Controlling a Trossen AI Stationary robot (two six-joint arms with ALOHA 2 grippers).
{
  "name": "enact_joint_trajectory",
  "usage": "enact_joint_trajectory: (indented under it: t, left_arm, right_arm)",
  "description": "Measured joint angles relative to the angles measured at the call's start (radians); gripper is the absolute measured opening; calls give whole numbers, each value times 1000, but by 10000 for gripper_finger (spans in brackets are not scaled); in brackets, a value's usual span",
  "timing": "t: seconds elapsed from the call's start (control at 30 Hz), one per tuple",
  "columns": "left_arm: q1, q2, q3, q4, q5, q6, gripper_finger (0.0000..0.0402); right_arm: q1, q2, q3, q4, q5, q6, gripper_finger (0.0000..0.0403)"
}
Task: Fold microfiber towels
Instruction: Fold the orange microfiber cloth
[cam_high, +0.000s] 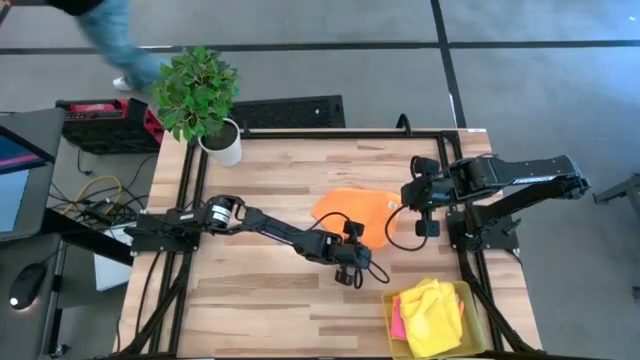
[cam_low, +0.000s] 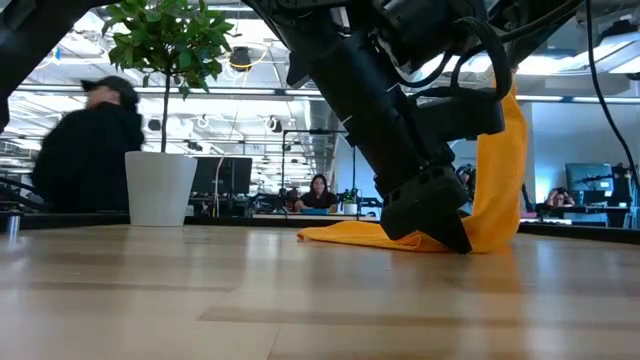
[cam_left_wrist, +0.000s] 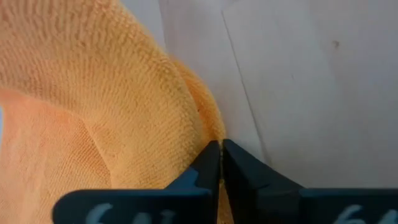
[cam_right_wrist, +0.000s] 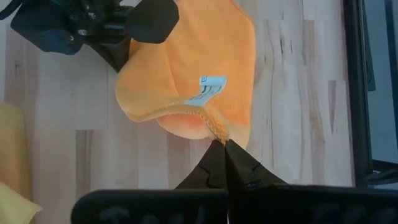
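Left gripper (cam_left_wrist: 221, 163) pinches one edge of the orange towel (cam_high: 350, 208); right gripper (cam_right_wrist: 224, 149) clamps another hem. We judge it soft, light; grip corners.

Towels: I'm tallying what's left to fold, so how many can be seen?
3. An orange towel lies mid-table, pinched by both hands. A yellow towel and a pink towel sit in the tray; more may hide beneath.

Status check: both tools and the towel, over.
Left tool shut on orange towel edge at table level. Right tool shut on its corner, lifted. Tray holding yellow and pink towels sits clear; nothing in the way.
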Motion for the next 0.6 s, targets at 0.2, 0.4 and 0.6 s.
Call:
enact_joint_trajectory:
  t: [0.2, 0.4, 0.6]
  left_arm:
    - [0, -11, 41, -97, 20, -30, 2]
    - [10, -15, 208, -350, 95, -55, 1]
    - [32, -16, 408, -583, 94, -84, 0]
  right_arm:
    - [-1, 0, 0, -4, 0, -1, 2]
    - [-27, 0, 0, -11, 0, -10, 2]
    - [-62, 0, 0, -26, 1, -38, 2]
